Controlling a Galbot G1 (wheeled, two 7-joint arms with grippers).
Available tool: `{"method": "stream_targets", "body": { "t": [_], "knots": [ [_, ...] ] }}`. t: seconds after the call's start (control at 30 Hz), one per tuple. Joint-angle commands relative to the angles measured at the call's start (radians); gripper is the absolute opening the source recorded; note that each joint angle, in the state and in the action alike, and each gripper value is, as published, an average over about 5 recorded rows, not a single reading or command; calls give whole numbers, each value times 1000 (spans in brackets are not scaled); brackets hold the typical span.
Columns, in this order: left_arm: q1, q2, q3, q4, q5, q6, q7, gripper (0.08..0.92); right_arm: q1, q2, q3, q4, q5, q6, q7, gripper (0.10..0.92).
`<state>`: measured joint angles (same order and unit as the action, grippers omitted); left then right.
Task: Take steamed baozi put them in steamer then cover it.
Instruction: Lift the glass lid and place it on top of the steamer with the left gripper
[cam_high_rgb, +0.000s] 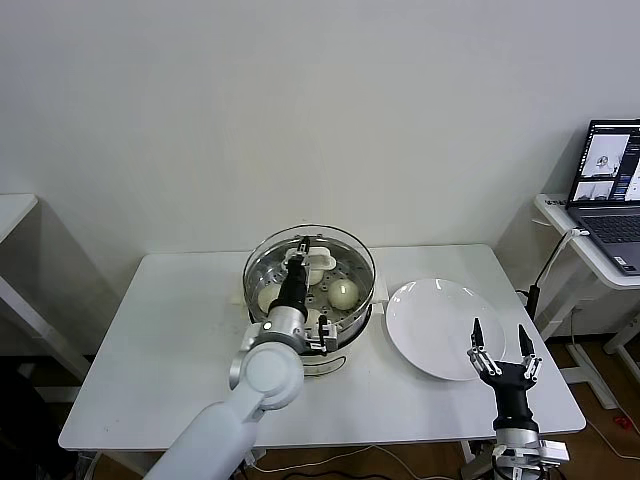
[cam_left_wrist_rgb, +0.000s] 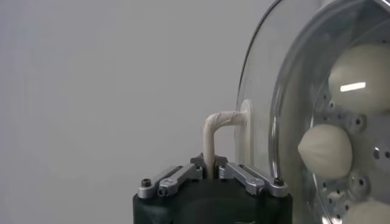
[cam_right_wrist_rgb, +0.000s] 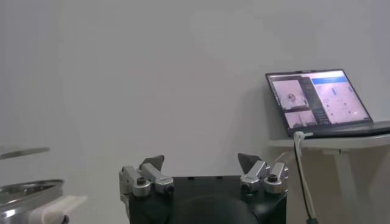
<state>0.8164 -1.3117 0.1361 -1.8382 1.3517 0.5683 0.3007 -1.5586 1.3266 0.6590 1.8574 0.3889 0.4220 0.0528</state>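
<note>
The steamer (cam_high_rgb: 362, 312) stands mid-table with cream-white baozi (cam_high_rgb: 344, 293) inside on the perforated tray; they also show in the left wrist view (cam_left_wrist_rgb: 326, 150). The clear glass cover (cam_high_rgb: 352, 252) sits over the steamer, its rim showing in the left wrist view (cam_left_wrist_rgb: 263, 91). My left gripper (cam_high_rgb: 297, 262) is shut on the cover's white handle (cam_left_wrist_rgb: 213, 131) above the pot. My right gripper (cam_high_rgb: 500, 340) is open and empty, pointing forward near the table's front right edge, in front of the plate.
An empty flat white plate (cam_high_rgb: 440, 325) lies right of the steamer. A laptop (cam_high_rgb: 612, 190) stands on a side table at the far right, and shows in the right wrist view (cam_right_wrist_rgb: 323, 100). Another table edge (cam_high_rgb: 15, 215) is at far left.
</note>
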Motion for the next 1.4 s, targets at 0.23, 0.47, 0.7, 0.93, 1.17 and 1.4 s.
{"method": "stream_targets", "body": {
  "t": [0.23, 0.47, 0.7, 0.93, 1.17, 1.4],
  "knots": [
    [-16, -53, 9, 107, 23, 2, -42, 189, -3, 0, 7, 1, -7, 1, 0, 823],
    [-8, -52, -6, 116, 21, 2, -53, 189, 5, 0, 2, -5, -8, 0, 0, 823],
    [5, -49, -14, 109, 20, -1, -60, 189, 10, -4, 1, -7, -8, -1, -1, 823],
    [13, -52, -22, 115, 22, -3, -63, 189, 20, -4, -9, -13, -11, -2, -2, 823],
    [23, -48, -29, 121, 25, -7, -65, 189, 24, -6, -12, -19, -11, -2, -3, 823],
    [26, -58, -28, 126, 25, -9, -67, 189, 31, -7, -17, -24, -13, -3, -3, 823]
  ]
}}
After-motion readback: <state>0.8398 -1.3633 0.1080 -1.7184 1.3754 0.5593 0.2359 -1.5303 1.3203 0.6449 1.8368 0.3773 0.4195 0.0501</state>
